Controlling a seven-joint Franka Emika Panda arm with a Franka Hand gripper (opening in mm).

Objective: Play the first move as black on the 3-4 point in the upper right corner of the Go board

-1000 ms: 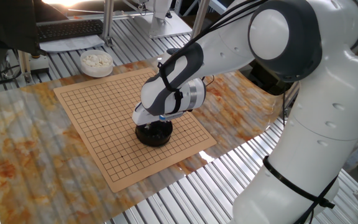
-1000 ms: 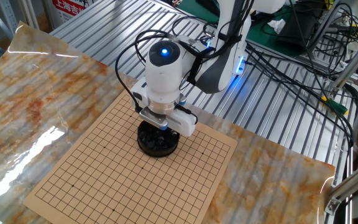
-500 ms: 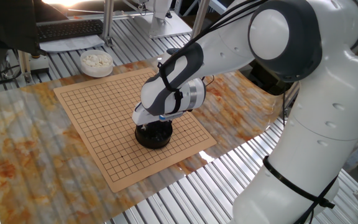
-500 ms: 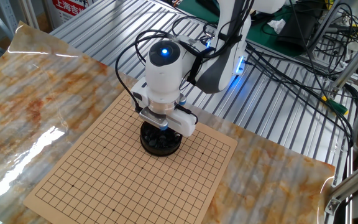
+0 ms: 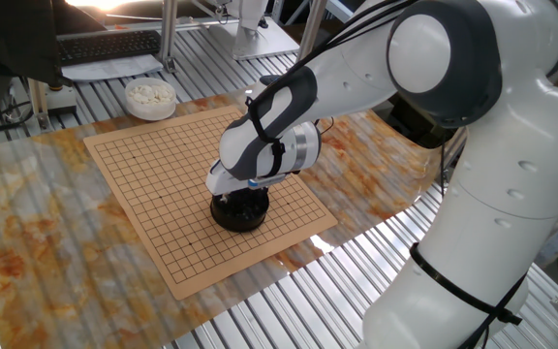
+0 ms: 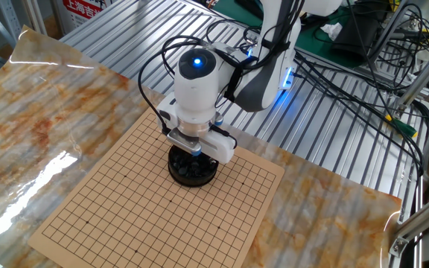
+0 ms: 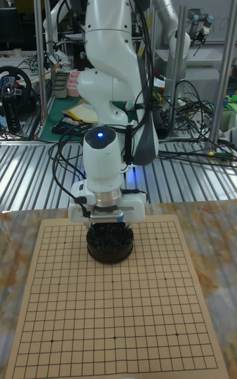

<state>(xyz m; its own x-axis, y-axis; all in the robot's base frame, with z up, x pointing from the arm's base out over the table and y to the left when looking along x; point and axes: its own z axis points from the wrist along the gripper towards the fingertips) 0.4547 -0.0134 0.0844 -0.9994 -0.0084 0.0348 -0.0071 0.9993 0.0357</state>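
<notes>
Stones for black sit heaped in the black bowl (image 6: 193,169), and I can pick out some single stones from here. The bowl stands on the Go board (image 6: 125,216), inside the grid and near one long edge. My gripper (image 7: 109,229) points straight down into the bowl's mouth, its fingers buried among the stones and shut, but I cannot tell whether they are pinched on anything. In every view the wrist hides part of the bowl's top. I see no stones on the grid crossings. A white bowl (image 5: 150,97) of white stones rests off the board, just past the middle of one edge, on the marbled sheet (image 5: 27,223) covering the table.
</notes>
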